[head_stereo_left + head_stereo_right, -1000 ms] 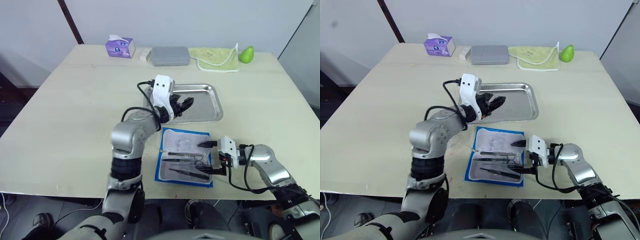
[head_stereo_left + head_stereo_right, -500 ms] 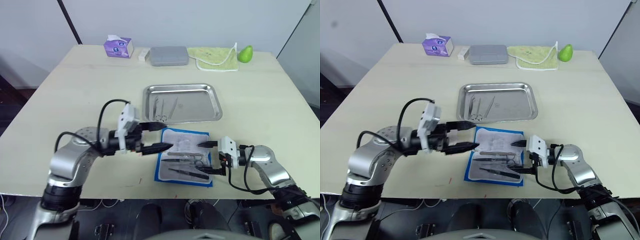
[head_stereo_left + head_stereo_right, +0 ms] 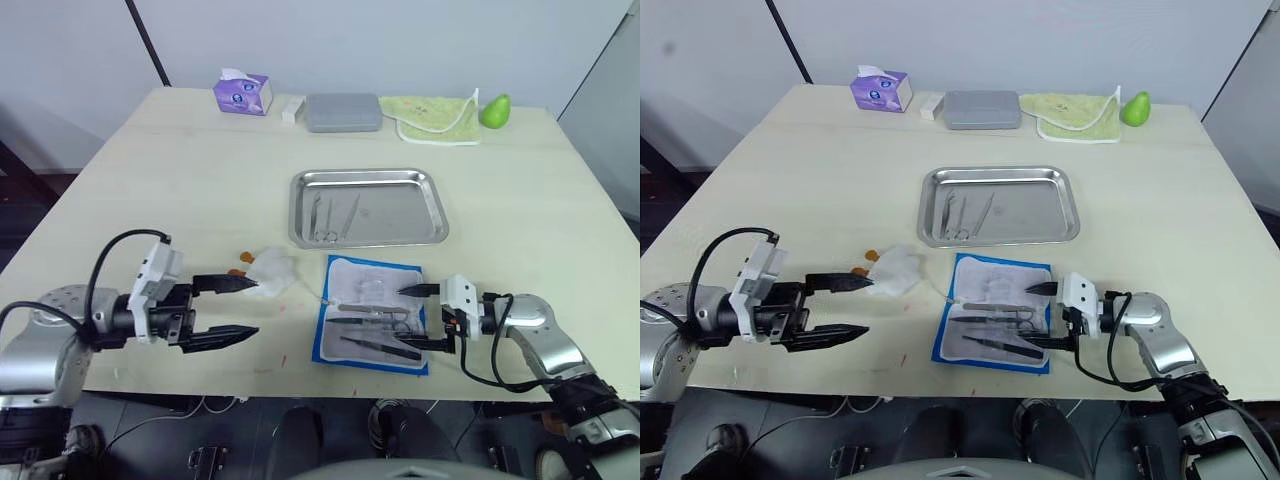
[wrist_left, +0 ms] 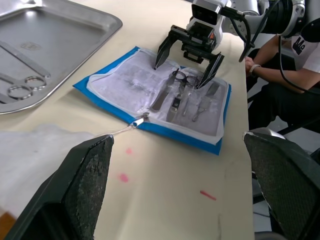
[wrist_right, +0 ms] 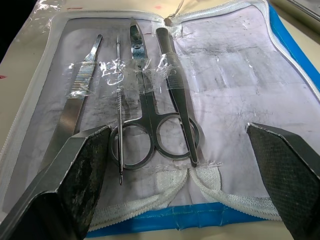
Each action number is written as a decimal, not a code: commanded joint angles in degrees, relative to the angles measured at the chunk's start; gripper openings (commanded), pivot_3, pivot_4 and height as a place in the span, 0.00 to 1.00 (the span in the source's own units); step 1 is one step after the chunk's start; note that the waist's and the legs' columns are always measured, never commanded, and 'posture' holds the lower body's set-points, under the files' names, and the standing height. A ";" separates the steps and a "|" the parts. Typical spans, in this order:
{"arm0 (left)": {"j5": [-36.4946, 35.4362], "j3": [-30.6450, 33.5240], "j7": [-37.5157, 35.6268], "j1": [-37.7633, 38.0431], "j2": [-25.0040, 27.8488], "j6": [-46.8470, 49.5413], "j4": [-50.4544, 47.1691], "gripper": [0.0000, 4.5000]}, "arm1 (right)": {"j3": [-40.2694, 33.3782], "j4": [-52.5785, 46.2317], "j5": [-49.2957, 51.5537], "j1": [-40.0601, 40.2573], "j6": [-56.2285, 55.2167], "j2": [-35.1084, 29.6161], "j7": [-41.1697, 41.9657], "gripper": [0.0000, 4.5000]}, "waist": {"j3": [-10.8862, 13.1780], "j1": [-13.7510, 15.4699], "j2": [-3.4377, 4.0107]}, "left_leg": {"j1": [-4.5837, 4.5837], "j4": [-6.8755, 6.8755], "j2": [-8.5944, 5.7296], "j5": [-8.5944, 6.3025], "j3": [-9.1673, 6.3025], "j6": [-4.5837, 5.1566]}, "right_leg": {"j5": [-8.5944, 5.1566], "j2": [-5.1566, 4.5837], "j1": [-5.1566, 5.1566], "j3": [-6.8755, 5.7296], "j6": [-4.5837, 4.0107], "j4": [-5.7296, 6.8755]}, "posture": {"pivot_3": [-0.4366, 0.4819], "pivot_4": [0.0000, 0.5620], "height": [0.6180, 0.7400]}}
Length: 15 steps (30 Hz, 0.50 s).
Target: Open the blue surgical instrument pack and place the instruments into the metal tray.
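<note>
**Pack lies open near the table's front edge, both grippers spread wide and empty**

The flat bright-blue surgical instrument pack [image 3: 372,313] lies unfolded on the pale wooden table [image 3: 160,190], its blue border framing a whitish clear lining. It sits just in front of the shallow shiny stainless-steel tray [image 3: 368,207], close to it but not touching. Several thin steel instruments [image 5: 150,112] are held under clear strips inside the pack: a pair of scissors, a flat-handled blade, a slim probe and tweezers, lying side by side. In the tray rest a small pair of scissors and two slender tweezers [image 3: 331,215], toward its left half.

The right gripper [image 3: 421,318] hovers at the right edge of the open pack, its two black fingers spread wide over the lining and holding nothing. The left gripper [image 3: 231,309] is low over the table, well to the left of the pack, fingers [image 4: 90,180] parted wide and empty too. Just off its upper fingertip lies a small white crumpled toy with orange feet [image 3: 268,270], between that gripper and the pack. A thin zip-pull cord [image 4: 122,129] trails from about the middle of the pack's left edge toward the toy.

Along the far edge stand a purple tissue box [image 3: 241,94], a grey hard case [image 3: 343,112], a yellow-green cloth [image 3: 438,117] and a green pear-shaped object [image 3: 494,110].
</note>
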 commanded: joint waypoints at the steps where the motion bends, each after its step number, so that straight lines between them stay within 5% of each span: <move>1: 0.61 -0.24 0.11 -1.98 0.70 -1.69 -0.58 0.99 | 2.64 4.80 -3.92 3.71 3.10 -1.57 0.41 1.00 | 0.00 0.03 -0.01 | 0.00 0.00 0.00 0.00 0.00 0.00 | 0.00 0.00 0.00 0.00 0.00 0.00 | 0.48 0.27 1.00; 8: 5.37 -10.71 2.87 -11.12 -2.66 -1.90 -0.65 0.99 | 2.34 4.18 -4.00 3.95 3.52 -1.36 -0.02 1.00 | -0.01 0.30 -0.03 | -0.01 0.00 -0.06 0.00 0.04 0.01 | 0.01 0.03 0.01 0.00 0.00 0.01 | 0.48 0.27 1.00; 13: 10.59 -19.29 5.11 -17.54 -6.73 -2.35 0.47 0.51 | 2.49 3.30 -4.03 4.38 4.14 -1.21 -0.57 1.00 | -0.02 0.26 -0.09 | -0.06 0.00 -0.27 0.00 0.12 0.02 | 0.01 0.46 0.03 -0.03 0.03 0.02 | 0.48 0.27 1.00; 15: 12.11 -21.54 5.68 -19.01 -8.13 -2.83 0.82 0.51 | 2.46 2.96 -3.94 4.61 4.39 -1.16 -0.82 1.00 | -0.06 0.15 -0.16 | -0.07 0.00 -0.27 0.00 0.16 0.02 | 0.01 0.53 0.03 -0.02 0.04 0.02 | 0.48 0.27 1.00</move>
